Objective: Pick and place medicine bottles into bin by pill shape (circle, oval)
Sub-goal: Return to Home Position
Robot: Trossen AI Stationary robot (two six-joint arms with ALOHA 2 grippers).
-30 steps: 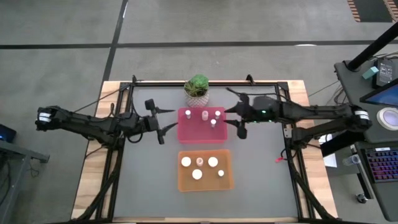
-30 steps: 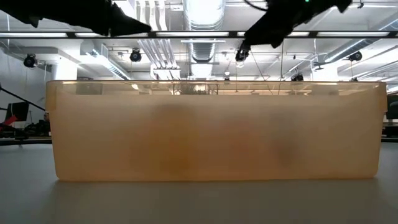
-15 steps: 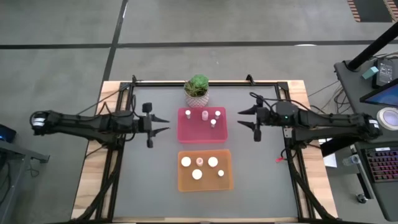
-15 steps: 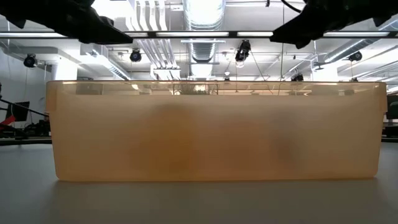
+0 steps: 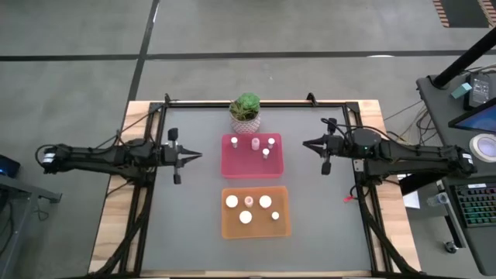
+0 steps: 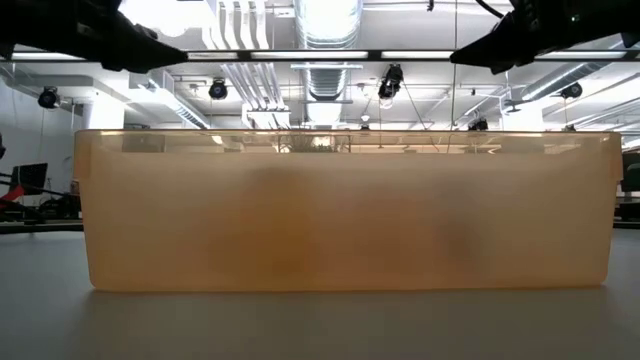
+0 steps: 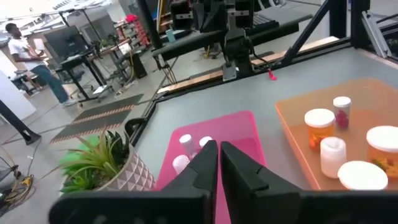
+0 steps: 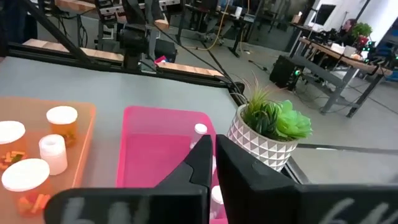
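9 medicine bottles [image 5: 246, 217] sit in the pink bin [image 5: 229, 170] and orange bin [image 5: 232, 231]; left end effector [image 5: 194, 154] and right end effector [image 5: 308, 143], fingers together, have retreated outward: sorting looks done.

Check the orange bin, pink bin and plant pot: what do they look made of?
Orange bin: likely translucent plastic with a frosted finish; blurred shapes show through its wall.
Pink bin: probably the same moulded plastic, smooth; how far light passes through it is unclear.
Plant pot: white with a raised triangular pattern; could be ceramic or moulded plastic, cannot tell which.
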